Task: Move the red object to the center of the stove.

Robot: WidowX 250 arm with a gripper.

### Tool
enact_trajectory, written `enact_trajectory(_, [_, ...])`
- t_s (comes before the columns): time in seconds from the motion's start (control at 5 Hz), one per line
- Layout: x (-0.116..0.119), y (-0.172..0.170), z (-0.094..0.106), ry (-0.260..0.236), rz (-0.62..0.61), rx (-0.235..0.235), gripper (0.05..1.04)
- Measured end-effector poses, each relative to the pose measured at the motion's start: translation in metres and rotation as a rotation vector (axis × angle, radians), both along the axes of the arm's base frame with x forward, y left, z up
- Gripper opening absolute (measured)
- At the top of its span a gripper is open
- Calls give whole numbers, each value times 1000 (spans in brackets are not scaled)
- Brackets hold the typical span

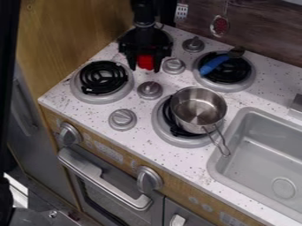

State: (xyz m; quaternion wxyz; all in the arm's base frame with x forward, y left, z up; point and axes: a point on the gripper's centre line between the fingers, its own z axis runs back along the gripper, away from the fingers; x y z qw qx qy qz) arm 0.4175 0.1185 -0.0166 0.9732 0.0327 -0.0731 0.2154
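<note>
- gripper (144,68) points down from the view's top edge; it is closed around the red thing (145,62), held between its tips
- knob (174,66) just right of it; burner (76,90) near, lower left; wood wall (65,31) past that
- pot (199,110) lower right of it; blue tool (213,64) farther right; counter (168,156) edge well below, beyond two more knobs

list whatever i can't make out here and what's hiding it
All in the camera view:
Red object: partly behind the gripper, too small to identify; whether it touches the stovetop is unclear.
Burner behind the gripper: mostly covered by the gripper.
Coil under the metal pot: mostly hidden by the pot.
Sink: cut off by the right edge.
</note>
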Motion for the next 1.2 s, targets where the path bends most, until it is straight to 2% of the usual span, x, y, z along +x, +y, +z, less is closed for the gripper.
enact_trajectory(0.2, [-5, -2, -20, 52, 0, -13, 735])
enact_trajectory(0.4, [-2, 7, -25, 64, 25, -4, 805])
enact_trajectory(0.6, [-5, 11, -30, 86, 42, -20, 957])
enact_trajectory(0.8, [-9, 13, -31, 95, 39, -22, 984])
enact_trajectory(1.0, [-16, 1, -1, 80, 12, -38, 984])
enact_trajectory(1.2, [-38, -11, 38, 47, -38, -39, 984])
